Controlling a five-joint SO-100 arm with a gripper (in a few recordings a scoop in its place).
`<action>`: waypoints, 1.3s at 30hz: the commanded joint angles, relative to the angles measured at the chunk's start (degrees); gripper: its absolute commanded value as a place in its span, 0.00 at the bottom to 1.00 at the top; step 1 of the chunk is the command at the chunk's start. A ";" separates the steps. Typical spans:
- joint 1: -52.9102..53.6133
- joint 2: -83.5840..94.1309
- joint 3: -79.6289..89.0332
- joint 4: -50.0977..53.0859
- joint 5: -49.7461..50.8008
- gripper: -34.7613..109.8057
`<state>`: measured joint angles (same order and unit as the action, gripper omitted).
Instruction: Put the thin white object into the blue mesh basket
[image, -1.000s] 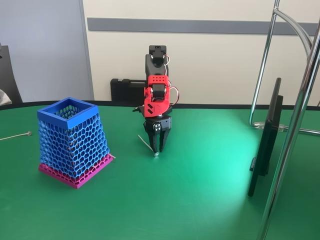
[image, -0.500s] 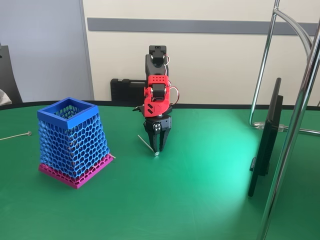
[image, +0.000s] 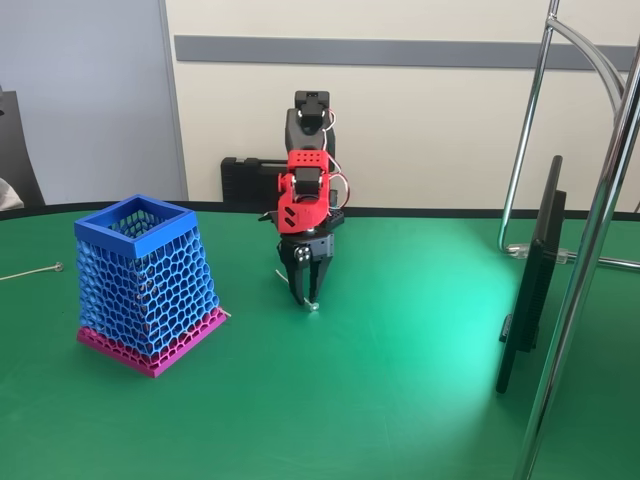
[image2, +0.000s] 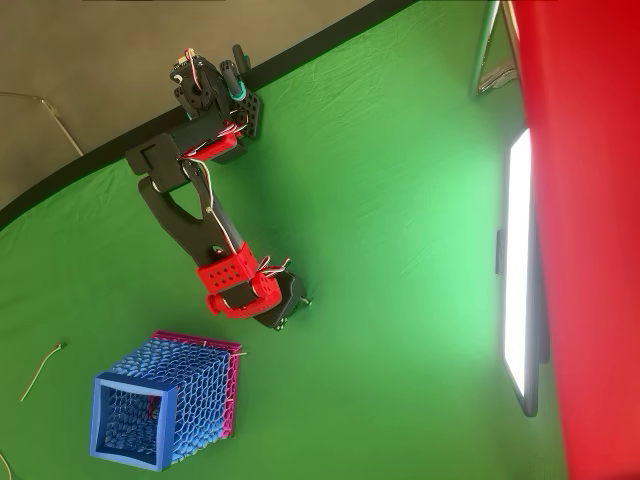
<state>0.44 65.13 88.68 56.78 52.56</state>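
The thin white object (image: 314, 306) lies on the green table under my gripper; its round head shows just right of the fingertips, and most of its shaft is hidden behind the fingers. My gripper (image: 305, 299) points straight down at the table, its jaws a narrow gap apart astride the stick. In the overhead view the gripper (image2: 291, 313) stands to the upper right of the basket's magenta base. The blue mesh basket (image: 146, 268) stands upright to the left in the fixed view, about one basket's width from the gripper, and sits at the lower left in the overhead view (image2: 160, 408).
Another thin stick with a round head (image: 33, 270) lies at the far left, also seen from overhead (image2: 40, 368). A dark monitor (image: 530, 270) and chrome stand poles (image: 585, 240) rise at the right. A black case (image: 248, 180) sits behind the arm.
The arm has swung slightly left in the fixed view, so the gripper now covers most of the stick's shaft. The jaws are as far apart as before. The stick's head has stayed where it was.
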 joint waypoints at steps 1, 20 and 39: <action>0.26 2.72 -0.44 0.26 -0.26 0.33; -0.09 -1.05 -3.87 0.44 -0.97 0.32; 0.09 -4.66 -8.96 4.04 -1.67 0.28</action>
<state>0.53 59.94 81.56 60.47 51.42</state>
